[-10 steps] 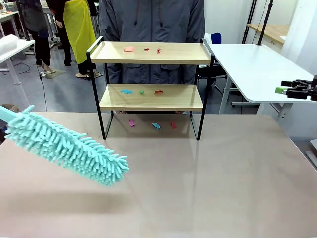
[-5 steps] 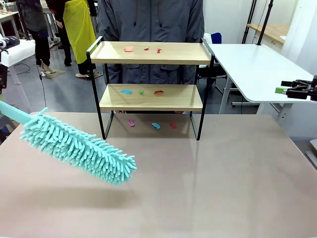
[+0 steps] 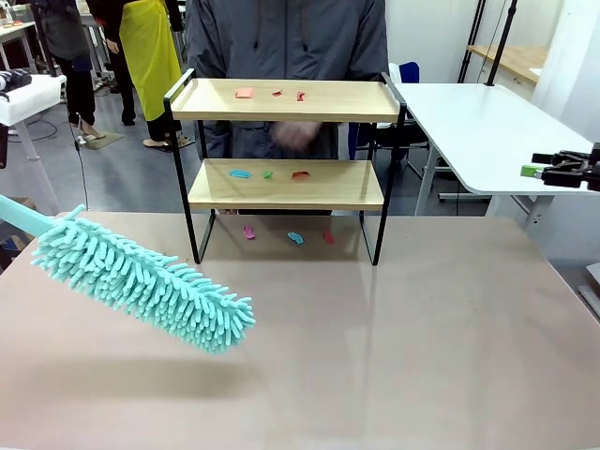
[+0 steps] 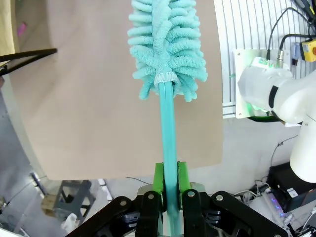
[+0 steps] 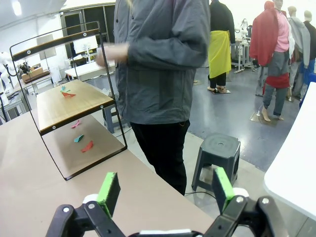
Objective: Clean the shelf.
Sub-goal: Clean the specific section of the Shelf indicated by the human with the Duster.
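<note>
The small two-tier wooden shelf with a black metal frame stands at the far side of the beige surface. The left claw is clamped on the fluffy turquoise duster. The right claw stands wide apart.

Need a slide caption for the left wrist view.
Left claw grips the teal duster by its handle, fluffy head over the brown table.

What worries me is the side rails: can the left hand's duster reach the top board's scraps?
Probably yes: the shelf is open at the front, and nothing stands between duster and scraps.
</note>
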Robot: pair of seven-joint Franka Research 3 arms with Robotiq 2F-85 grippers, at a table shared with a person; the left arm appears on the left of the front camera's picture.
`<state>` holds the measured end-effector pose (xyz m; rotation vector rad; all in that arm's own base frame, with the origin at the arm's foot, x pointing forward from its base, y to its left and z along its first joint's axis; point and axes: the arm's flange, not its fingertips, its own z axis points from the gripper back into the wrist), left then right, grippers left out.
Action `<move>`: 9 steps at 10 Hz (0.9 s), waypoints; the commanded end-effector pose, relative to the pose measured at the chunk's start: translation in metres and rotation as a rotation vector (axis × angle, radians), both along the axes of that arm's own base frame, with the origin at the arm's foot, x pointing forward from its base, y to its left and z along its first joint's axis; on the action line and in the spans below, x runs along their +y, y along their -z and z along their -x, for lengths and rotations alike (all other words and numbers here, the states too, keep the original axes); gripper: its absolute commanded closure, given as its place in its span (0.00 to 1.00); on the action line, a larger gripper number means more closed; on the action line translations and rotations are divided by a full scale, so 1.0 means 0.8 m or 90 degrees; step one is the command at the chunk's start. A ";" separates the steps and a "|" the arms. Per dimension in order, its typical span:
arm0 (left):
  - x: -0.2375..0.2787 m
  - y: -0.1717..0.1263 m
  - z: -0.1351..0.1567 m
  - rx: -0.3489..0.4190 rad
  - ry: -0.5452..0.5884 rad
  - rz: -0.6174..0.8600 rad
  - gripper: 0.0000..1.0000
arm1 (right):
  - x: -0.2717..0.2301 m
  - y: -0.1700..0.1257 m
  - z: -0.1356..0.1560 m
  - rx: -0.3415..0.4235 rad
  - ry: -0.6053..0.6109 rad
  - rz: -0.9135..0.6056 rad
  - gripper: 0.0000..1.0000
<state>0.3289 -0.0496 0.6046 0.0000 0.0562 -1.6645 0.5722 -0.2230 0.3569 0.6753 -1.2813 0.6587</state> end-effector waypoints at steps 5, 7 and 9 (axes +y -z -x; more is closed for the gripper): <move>0.005 -0.003 0.002 0.001 0.008 0.002 0.87 | 0.003 -0.004 -0.001 -0.003 -0.001 0.001 0.00; 0.005 -0.003 0.002 0.001 0.008 0.002 0.87 | 0.003 -0.004 -0.001 -0.003 -0.001 0.001 0.00; 0.005 -0.003 0.002 0.001 0.008 0.002 0.87 | 0.003 -0.004 -0.001 -0.003 -0.001 0.001 0.00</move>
